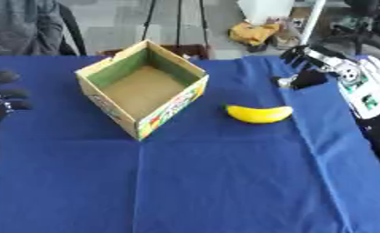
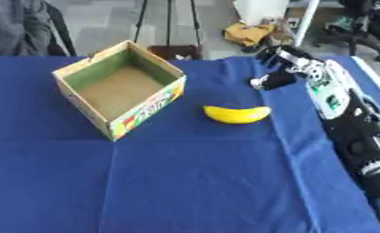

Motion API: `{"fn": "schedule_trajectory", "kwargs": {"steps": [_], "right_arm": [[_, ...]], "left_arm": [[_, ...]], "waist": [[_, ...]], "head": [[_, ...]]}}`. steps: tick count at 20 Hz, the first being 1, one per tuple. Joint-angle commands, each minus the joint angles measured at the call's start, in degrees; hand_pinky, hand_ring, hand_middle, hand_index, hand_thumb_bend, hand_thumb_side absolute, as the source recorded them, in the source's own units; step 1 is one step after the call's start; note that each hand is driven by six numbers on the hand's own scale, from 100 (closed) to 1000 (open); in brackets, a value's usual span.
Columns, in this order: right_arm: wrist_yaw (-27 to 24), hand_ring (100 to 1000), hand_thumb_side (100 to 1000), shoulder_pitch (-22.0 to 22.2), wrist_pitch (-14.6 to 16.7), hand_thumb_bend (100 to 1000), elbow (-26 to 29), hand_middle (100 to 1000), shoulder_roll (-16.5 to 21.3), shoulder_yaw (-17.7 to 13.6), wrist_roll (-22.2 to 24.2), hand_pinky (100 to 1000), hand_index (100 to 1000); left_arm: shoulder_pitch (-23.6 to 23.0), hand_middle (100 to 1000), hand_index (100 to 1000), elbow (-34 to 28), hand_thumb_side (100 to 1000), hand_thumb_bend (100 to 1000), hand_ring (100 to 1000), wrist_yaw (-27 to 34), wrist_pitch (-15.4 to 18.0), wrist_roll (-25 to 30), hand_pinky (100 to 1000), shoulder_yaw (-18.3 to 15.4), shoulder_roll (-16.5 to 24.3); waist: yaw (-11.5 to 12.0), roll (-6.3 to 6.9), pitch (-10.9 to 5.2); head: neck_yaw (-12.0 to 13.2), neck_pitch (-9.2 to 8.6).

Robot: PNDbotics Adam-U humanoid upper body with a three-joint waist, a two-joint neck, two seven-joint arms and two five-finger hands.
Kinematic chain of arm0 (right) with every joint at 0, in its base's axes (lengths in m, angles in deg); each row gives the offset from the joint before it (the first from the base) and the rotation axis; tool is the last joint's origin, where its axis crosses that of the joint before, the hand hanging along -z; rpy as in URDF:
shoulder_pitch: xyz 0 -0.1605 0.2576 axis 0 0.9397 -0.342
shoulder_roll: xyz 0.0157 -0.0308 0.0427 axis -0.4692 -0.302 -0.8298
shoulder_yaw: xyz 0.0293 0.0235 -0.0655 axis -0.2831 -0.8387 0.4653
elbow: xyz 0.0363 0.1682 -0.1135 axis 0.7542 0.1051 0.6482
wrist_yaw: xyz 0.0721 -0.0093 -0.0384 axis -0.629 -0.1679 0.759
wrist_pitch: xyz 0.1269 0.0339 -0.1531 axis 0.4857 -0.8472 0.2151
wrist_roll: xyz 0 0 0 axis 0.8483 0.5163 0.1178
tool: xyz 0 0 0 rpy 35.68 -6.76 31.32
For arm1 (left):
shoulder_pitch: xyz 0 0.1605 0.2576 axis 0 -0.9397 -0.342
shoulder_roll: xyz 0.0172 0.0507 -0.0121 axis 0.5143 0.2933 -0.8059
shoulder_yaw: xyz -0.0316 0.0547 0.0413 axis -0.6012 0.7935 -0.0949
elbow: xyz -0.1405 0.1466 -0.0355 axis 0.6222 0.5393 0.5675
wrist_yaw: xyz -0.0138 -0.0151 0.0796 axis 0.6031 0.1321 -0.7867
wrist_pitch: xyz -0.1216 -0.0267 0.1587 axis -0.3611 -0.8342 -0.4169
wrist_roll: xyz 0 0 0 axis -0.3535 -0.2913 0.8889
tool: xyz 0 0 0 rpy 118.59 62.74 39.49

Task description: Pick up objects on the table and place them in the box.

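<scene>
Banana (image 1: pixel 259 113) lies on the blue table (image 1: pixel 225 182), right of the open box (image 1: pixel 142 86), long axis running left-right. My right hand (image 2: pixel 282 68) hangs far-right of it, well apart, holding nothing; its fingers are open. So the banana sits near-left of that hand. Left hand (image 1: pixel 2 102) hangs open at the left edge, farther away. I'd use the right.

The right hand (image 1: pixel 308 68) hangs open at the table's far right. The banana (image 1: pixel 259 113) lies near it, box (image 1: pixel 142 86) beyond
</scene>
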Motion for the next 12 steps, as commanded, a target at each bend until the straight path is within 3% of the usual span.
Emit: {"fn": "schedule_trajectory", "kwargs": {"steps": [1,12], "right_arm": [[3.17,786,379,-1.82,0.69,409,-1.15,761,0.48,-0.88,0.71,715,861],[5.44,778,384,-1.92,1.83,377,-3.7,752,-0.92,0.21,3.3,715,846]], "left_arm": [[0.92,677,724,-0.81,1000,571,620,0.17,0.04,0.2,589,0.09,1.52],[0.92,676,723,-0.71,1000,571,620,0.19,0.05,0.24,589,0.14,1.39]], "waist": [[0.18,0.08,-0.54],[0.2,-0.07,-0.47]], "head": [[-0.2,0.39],[-0.57,0.58]]}}
